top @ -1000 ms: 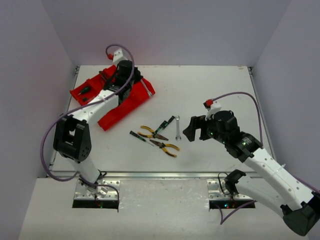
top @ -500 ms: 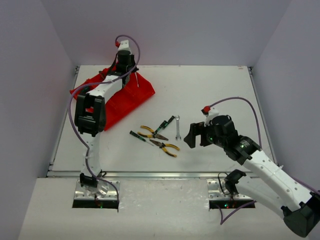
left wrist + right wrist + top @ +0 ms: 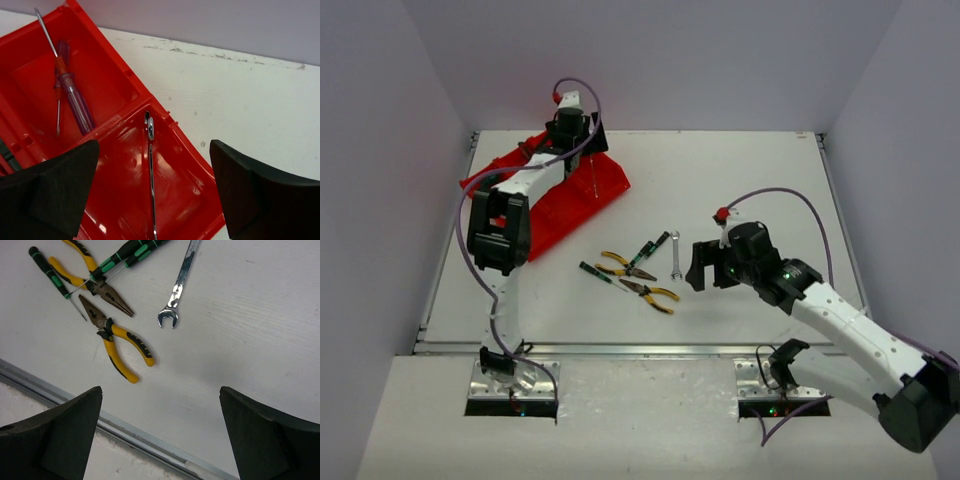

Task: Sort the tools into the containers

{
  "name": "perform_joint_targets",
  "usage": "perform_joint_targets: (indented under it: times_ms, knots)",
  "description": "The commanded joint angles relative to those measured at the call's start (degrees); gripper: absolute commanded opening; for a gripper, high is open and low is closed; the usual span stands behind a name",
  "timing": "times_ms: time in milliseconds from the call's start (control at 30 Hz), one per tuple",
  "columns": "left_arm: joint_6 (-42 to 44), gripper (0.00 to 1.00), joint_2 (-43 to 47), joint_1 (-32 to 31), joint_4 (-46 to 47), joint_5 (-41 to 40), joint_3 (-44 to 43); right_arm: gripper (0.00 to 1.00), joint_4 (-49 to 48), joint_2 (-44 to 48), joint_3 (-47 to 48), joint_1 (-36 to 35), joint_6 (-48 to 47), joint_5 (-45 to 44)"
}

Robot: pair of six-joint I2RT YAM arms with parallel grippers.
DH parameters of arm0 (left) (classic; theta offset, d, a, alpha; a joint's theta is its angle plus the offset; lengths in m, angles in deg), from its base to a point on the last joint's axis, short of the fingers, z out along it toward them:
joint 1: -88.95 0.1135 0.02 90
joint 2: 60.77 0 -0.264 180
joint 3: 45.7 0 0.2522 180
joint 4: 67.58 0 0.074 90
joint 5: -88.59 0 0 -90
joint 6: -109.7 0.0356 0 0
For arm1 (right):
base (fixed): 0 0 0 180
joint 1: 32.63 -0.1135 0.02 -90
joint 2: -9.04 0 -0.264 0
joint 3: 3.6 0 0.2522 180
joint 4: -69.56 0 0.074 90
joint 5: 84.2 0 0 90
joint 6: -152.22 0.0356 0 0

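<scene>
White table (image 3: 740, 180), with the red tray (image 3: 555, 232) at its far left. The left gripper (image 3: 154, 150) hovers over it, jaws spread and gripping nothing. A silver wrench (image 3: 151, 175) lies in the compartment below, a purple-handled screwdriver (image 3: 75, 100) next door. The right gripper (image 3: 161, 390), wide open and empty, hangs over yellow pliers (image 3: 122, 347), a second wrench (image 3: 180, 282) and green-black screwdrivers (image 3: 125, 255) mid-table.

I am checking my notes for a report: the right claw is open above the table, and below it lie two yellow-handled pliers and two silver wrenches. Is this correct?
Not fully. Only one silver wrench lies below the right claw, not two; the right wrist view shows it on the table near the two yellow-handled pliers. The claw is open, as you wrote.
</scene>
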Motion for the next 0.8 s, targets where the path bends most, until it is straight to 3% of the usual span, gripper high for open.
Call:
perform_joint_targets:
  times_ms: [0, 167, 400, 500, 600, 767]
  knots:
    - [-4.0, 1.0, 16.0, -2.0, -4.8, -0.7, -1.9, 0.99, -1.5, -10.9, 8.0, -0.1, 3.6, -5.0]
    - [-12.4, 1.0, 34.9, -2.0, -15.5, 3.4, 2.1, 0.99, -0.4, -23.5, 13.9, -0.1, 9.6, -11.3]
    - [-17.9, 1.0, 72.0, -2.2, -20.6, 6.7, 34.5, 0.94, 8.0, -46.4, 27.3, -0.3, 12.7, -18.4]
    - [-15.8, 1.0, 82.7, -2.2, -23.6, 9.9, 42.6, 0.81, 5.2, -50.6, 29.1, -0.2, 11.4, -17.5]
    - [-13.3, 1.0, 87.3, -2.2, -26.2, 13.7, 46.3, 0.7, 4.8, -54.3, 32.3, -0.2, 10.5, -16.6]
    - [-10.3, 1.0, 90.7, -2.2, -28.5, 12.5, 52.5, 0.58, 5.9, -62.2, 37.6, 0.2, 9.8, -17.0]
